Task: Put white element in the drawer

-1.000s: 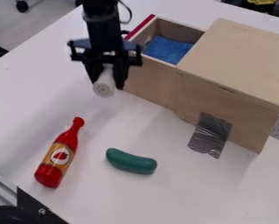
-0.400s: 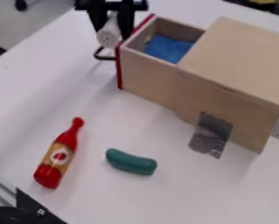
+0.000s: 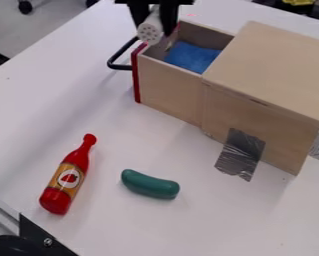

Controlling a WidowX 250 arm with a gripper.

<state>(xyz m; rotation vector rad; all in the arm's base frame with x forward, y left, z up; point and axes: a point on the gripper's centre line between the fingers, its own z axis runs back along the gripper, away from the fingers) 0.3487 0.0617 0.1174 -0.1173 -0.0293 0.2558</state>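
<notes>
My tool (image 3: 156, 24) is pinching the white element (image 3: 149, 34) between both fingers, holding it up at the red front end of the open drawer (image 3: 167, 85), on the handle (image 3: 113, 61) side; from this angle it looks roughly over the rim, height unclear. Drawer has a blue cloth (image 3: 191, 56) inside and sticks out of the wooden box (image 3: 272, 65), which has grey tape (image 3: 240, 155) running from its side onto the tabletop (image 3: 202, 225). Red bottle (image 3: 70, 175) lies near the green toy vegetable (image 3: 149, 185), not touching, both well apart from the drawer.
</notes>
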